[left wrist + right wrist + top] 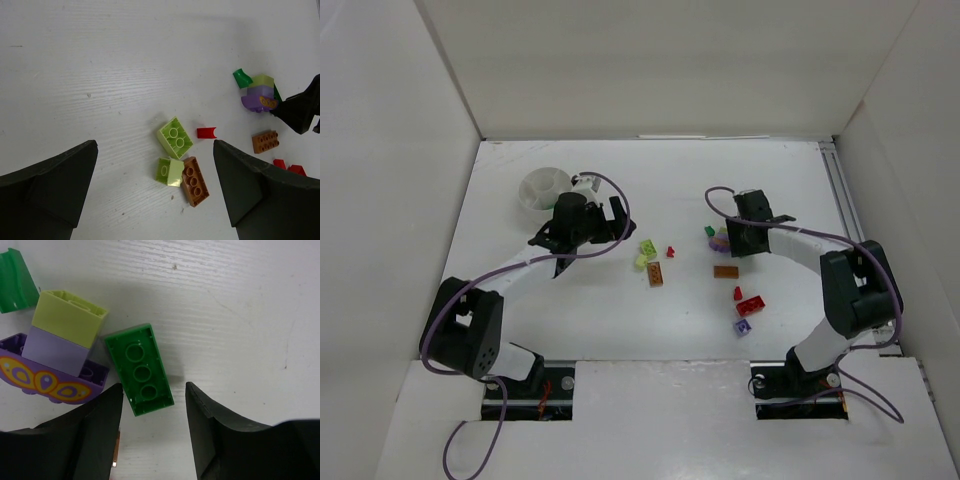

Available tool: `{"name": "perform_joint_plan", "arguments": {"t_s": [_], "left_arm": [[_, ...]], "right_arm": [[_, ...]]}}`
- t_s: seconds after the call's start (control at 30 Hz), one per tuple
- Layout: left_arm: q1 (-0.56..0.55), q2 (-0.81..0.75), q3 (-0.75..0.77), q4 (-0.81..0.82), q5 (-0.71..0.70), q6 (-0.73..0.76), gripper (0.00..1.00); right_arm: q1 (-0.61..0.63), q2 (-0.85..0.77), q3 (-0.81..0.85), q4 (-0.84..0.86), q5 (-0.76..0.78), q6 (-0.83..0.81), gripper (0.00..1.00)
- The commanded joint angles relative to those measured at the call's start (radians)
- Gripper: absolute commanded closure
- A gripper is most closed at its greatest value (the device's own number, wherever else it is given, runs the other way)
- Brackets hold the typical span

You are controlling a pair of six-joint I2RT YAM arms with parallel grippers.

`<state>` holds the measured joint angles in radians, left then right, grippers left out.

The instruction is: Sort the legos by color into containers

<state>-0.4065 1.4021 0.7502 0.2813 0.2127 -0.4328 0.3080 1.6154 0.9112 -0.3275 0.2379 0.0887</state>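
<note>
Green lego (pixel 139 369) lies with its near end between the part-open fingers of the right hand (pixel 154 387), ungripped.

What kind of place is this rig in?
Probably a lab test cell: white table boxed by plain white walls, left arm and right arm bolted at its edge, legos scattered on it.

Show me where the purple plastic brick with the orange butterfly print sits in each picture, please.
Top external: the purple butterfly brick lies right of centre on the table.
Left wrist: upper right, bottom of a stack topped by a lime-yellow block.
Right wrist: left edge, under that same stack.
Shared landmark: the small dark green curved piece just beside it, visible in all three views.
</note>
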Motion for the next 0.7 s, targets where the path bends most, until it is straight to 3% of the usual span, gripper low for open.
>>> {"name": "perform_joint_plan", "arguments": {"t_s": [0.0, 0.13, 0.23, 0.4, 0.57, 0.67], "left_arm": [[0.000, -0.040, -0.009, 0.038, 0.010, 0.017, 0.00], [0.000, -0.040, 0.009, 0.029, 0.010, 0.017, 0.00], [0.000, -0.040, 0.009, 0.029, 0.010, 0.026, 0.00], [0.000, -0.049, 0.009, 0.018, 0.001, 0.035, 0.00], [0.000, -0.058, 0.018, 0.018, 0.065, 0.055, 0.00], [0.000, -0.058, 0.029, 0.045, 0.164, 0.065, 0.00]], "right_arm": [[-0.006, 0.021, 0.052, 0.028, -0.074, -0.046, 0.42], [-0.015, 0.021, 0.052, 0.028, -0.098, -0.070, 0.44], [-0.015, 0.021, 0.061, 0.028, -0.150, -0.095, 0.53], [-0.035, 0.031, 0.061, 0.039, -0.190, -0.118, 0.79], [-0.044, -0.020, 0.040, 0.050, -0.189, -0.127, 0.86], [-0.033, -0.139, 0.000, 0.090, -0.180, -0.141, 0.88]]}}
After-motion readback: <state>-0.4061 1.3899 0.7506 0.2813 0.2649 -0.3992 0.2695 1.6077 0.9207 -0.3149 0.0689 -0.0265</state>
